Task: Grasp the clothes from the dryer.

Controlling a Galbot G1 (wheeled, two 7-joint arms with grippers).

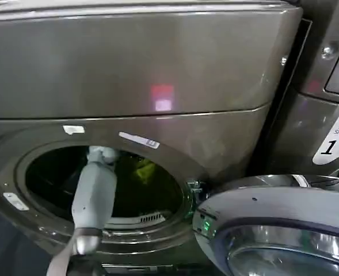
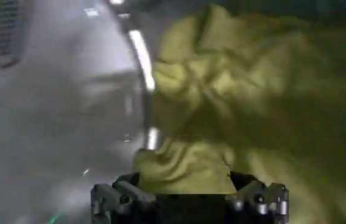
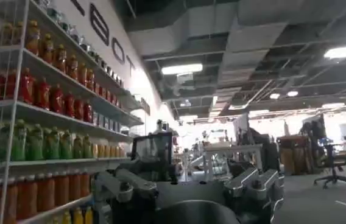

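Reaching through the round opening of the dryer (image 1: 157,69), our left arm runs up from the lower edge of the head view into the dark drum, and the left gripper (image 2: 188,182) sits deep inside. We see the clothes (image 2: 222,109) as a crumpled yellow-green bundle heaped on the drum's far side; in the head view it shows just right of the arm's end (image 1: 140,169). From the left wrist camera, the bundle lies directly ahead of the gripper, and its near fold lies between the two spread finger bases, touching or nearly touching them. The jaws stand wide apart, and we cannot tell whether any cloth is pinched. Our right gripper (image 3: 188,192) is held away from the machine with fingers apart, facing shelves of bottles (image 3: 39,97) in the room.
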